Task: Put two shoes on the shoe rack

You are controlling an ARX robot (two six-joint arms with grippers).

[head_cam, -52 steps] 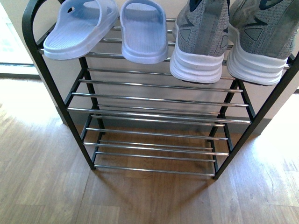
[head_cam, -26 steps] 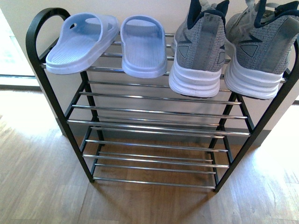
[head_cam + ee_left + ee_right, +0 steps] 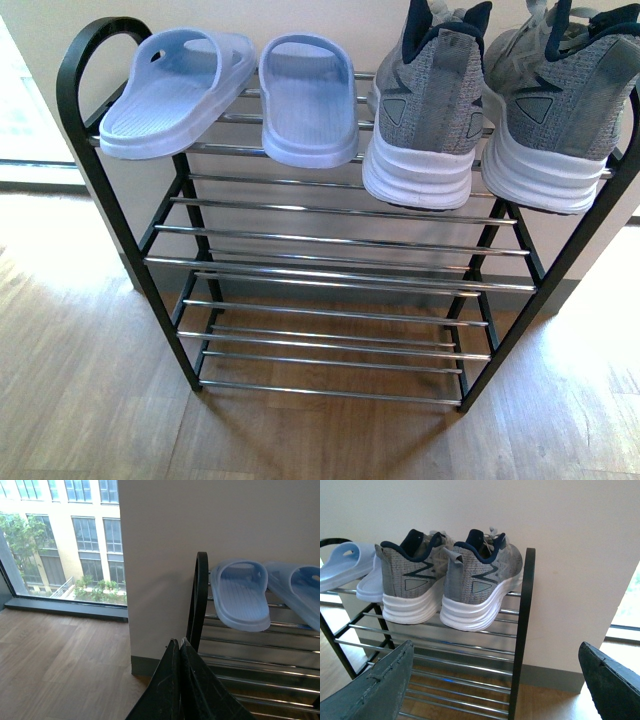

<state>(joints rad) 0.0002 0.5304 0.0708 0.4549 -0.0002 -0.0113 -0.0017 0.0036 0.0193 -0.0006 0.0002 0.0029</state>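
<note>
Two grey knit shoes, one (image 3: 425,110) beside the other (image 3: 555,120), stand heels toward me on the top shelf of the shoe rack (image 3: 330,245), at its right end. The right wrist view shows the same pair, left shoe (image 3: 410,585) and right shoe (image 3: 477,592), side by side on the chrome bars. My right gripper (image 3: 495,655) is open and empty, held back from the rack's right post (image 3: 522,630). My left gripper (image 3: 179,642) is shut with nothing in it, near the rack's left end (image 3: 198,600). Neither arm shows in the front view.
A pair of light blue slippers (image 3: 180,90) (image 3: 308,95) lies on the left half of the top shelf. The lower shelves (image 3: 335,335) hold nothing. A wall stands behind the rack, wooden floor (image 3: 80,380) around it, and a large window (image 3: 60,540) to the left.
The front view shifted upward earlier and has since held still, so more of the shoes' collars and the rack's top shows. The shoes and slippers have not moved on the shelf.
</note>
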